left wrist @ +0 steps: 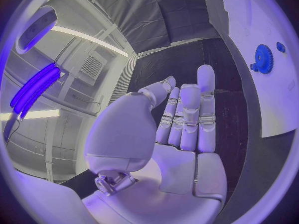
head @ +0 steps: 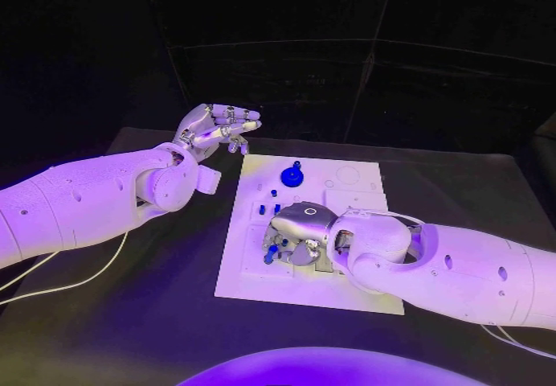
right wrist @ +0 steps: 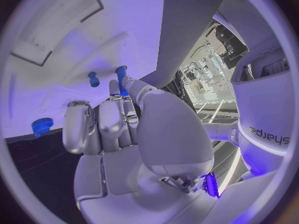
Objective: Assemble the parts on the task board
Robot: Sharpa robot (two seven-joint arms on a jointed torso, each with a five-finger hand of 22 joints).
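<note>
The white task board (head: 353, 277) lies in the middle of the table. A blue gear (head: 292, 174) stands at its far end, also seen as the gear (left wrist: 263, 58) on the board (left wrist: 249, 20) in the left wrist view. Small blue pegs (head: 275, 193) stand nearer the middle. My right hand (head: 304, 235) is low over the board's near half, fingers pointing down. A blue peg (right wrist: 122, 78) sits between its thumb and a fingertip (right wrist: 117, 92). Beside it is a short blue peg (right wrist: 93, 79). My left hand (head: 218, 126) hovers raised off the board's far left corner, holding nothing.
The black table (head: 139, 322) surrounds the board, with bare room on both sides. A white cable (head: 70, 281) trails under my left arm. My right forearm (head: 464, 273) lies across the board's near right corner.
</note>
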